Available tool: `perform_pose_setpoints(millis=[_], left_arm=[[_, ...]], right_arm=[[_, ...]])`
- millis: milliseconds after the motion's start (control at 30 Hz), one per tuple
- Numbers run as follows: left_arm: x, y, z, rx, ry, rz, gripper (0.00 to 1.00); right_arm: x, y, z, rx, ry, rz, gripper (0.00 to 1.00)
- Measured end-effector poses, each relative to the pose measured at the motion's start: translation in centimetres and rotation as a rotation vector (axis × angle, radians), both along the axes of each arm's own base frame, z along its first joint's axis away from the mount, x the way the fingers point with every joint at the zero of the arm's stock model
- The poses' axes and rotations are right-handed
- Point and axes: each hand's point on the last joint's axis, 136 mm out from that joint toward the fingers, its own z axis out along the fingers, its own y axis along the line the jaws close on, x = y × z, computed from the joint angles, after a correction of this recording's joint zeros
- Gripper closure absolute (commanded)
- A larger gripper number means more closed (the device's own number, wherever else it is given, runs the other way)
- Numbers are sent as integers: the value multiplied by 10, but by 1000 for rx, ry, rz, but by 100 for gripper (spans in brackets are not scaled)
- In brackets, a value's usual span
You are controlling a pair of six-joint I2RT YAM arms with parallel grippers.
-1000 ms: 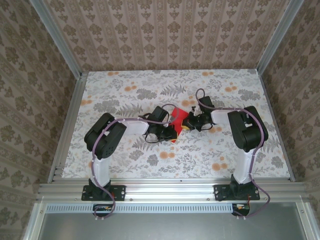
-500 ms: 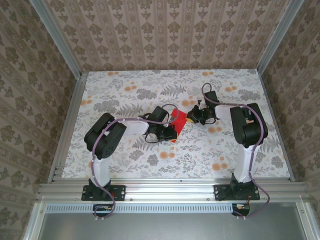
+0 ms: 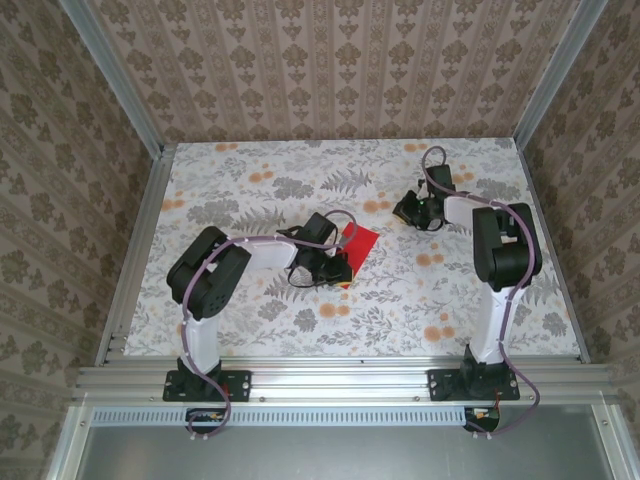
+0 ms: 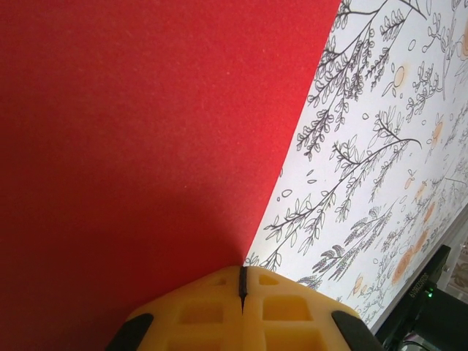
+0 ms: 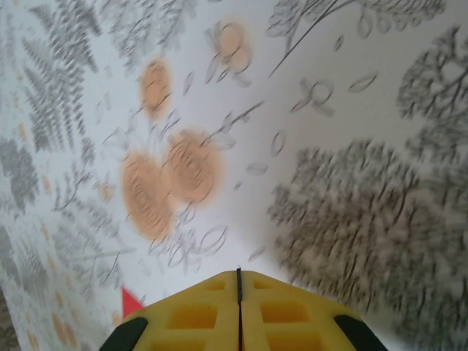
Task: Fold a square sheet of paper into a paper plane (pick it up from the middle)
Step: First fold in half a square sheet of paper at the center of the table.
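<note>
Left gripper mid-table, low over floral table. Its yellow fingers press together, only hairline seam between them. Tips meet edge of square sheet of paper; cannot tell whether edge is nipped or merely touched. Red sheet lies flat near table centre, partly under left wrist. Farther back and to right, well apart from sheet, right gripper closed, holding nothing, above bare floral pattern.

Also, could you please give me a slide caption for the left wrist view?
Left jaws, shut, at the edge of the red paper lying on the floral table.
</note>
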Motion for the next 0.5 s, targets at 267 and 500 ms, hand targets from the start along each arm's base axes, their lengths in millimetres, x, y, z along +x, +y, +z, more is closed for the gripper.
perform_pose_setpoints(millis=[267, 500], left_arm=[[-1, 1, 0, 14, 10, 1, 100], [-1, 2, 1, 23, 13, 2, 99]], right_arm=[[-60, 62, 36, 47, -40, 163, 92], [-97, 99, -5, 85, 94, 259, 92]])
